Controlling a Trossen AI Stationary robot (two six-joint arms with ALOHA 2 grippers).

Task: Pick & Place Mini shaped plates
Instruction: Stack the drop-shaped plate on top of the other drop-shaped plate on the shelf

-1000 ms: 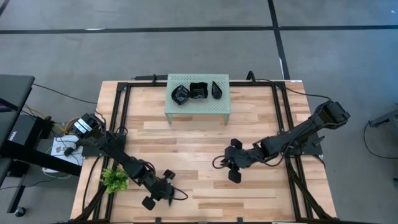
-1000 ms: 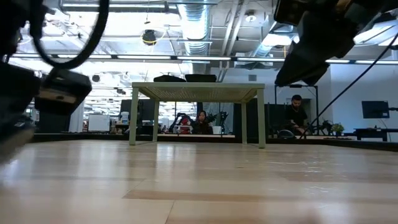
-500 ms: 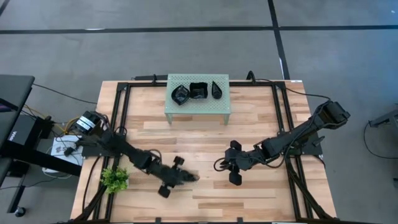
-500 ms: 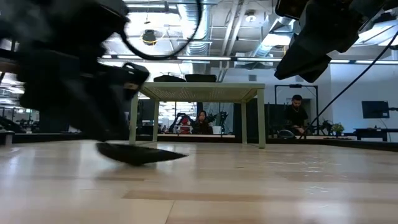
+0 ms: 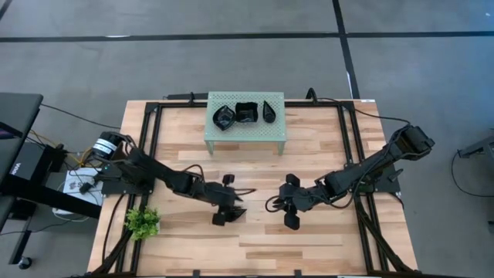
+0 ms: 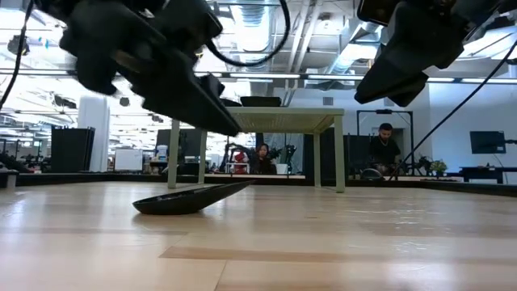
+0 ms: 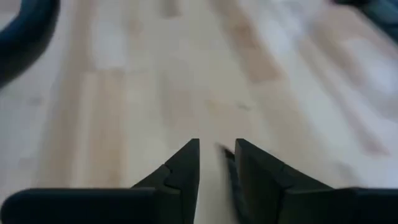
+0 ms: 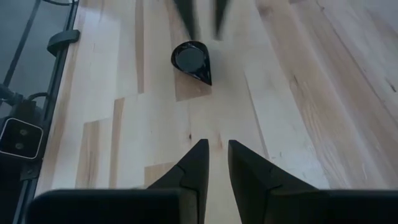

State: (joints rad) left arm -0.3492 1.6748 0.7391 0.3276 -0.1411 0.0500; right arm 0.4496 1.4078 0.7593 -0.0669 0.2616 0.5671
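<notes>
The teardrop plate point(image 8: 193, 61) is small, glossy black, round-bowled and pointed at one end, resting on the pale wood-plank table point(image 5: 309, 154) near the middle. In the low view it tilts, its point raised. The left gripper point(image 5: 229, 199) hangs over it, jaws narrowly apart; whether they touch its rim I cannot tell. Half a second ago this arm was nearer the table's front edge; it has swung inward, the plate with it. Three more black plates point(image 5: 245, 113) sit on the mint perforated metal rack point(image 5: 245, 137) at the far side. The right gripper point(image 5: 287, 202) waits beside, unmoved, jaws slightly apart, empty.
</notes>
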